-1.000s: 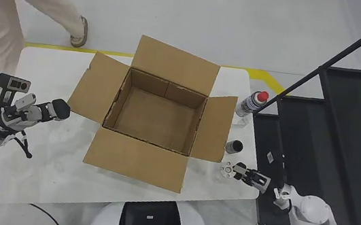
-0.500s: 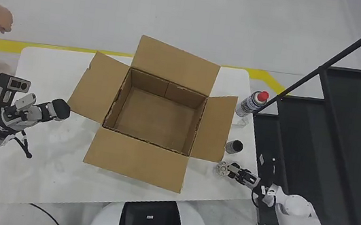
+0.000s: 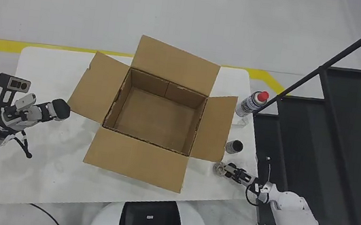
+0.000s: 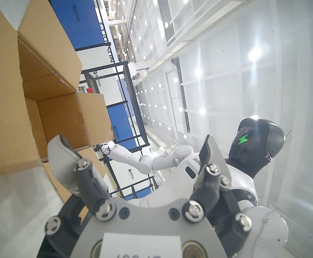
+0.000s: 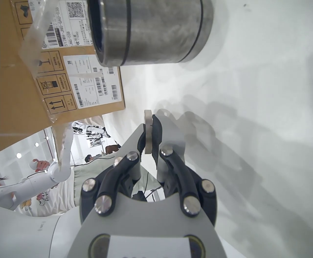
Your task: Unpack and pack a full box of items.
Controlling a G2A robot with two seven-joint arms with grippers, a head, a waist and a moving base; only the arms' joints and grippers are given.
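Note:
An open cardboard box (image 3: 159, 116) with nothing inside stands mid-table, its flaps spread; its wall also fills one side of the left wrist view (image 4: 49, 102). At the table's front right edge, beside the box's corner, my right gripper (image 3: 226, 169) (image 5: 149, 128) is shut on a thin flat metal disc (image 5: 147, 122) held flat just above the table. A short metal cylinder (image 3: 233, 147) (image 5: 151, 31) stands just beyond it. My left gripper (image 3: 57, 109) (image 4: 135, 151) sits open with nothing in it, off the box's left flap.
A spray can with a red cap (image 3: 254, 103) stands by the right flap. A black metal rack (image 3: 342, 134) rises right of the white table (image 3: 44, 156). The labelled box flap (image 5: 61, 73) overhangs close to my right gripper.
My right gripper has come down toward the table, still shut on the disc. The person at the far left has walked out of view. The left arm stayed still.

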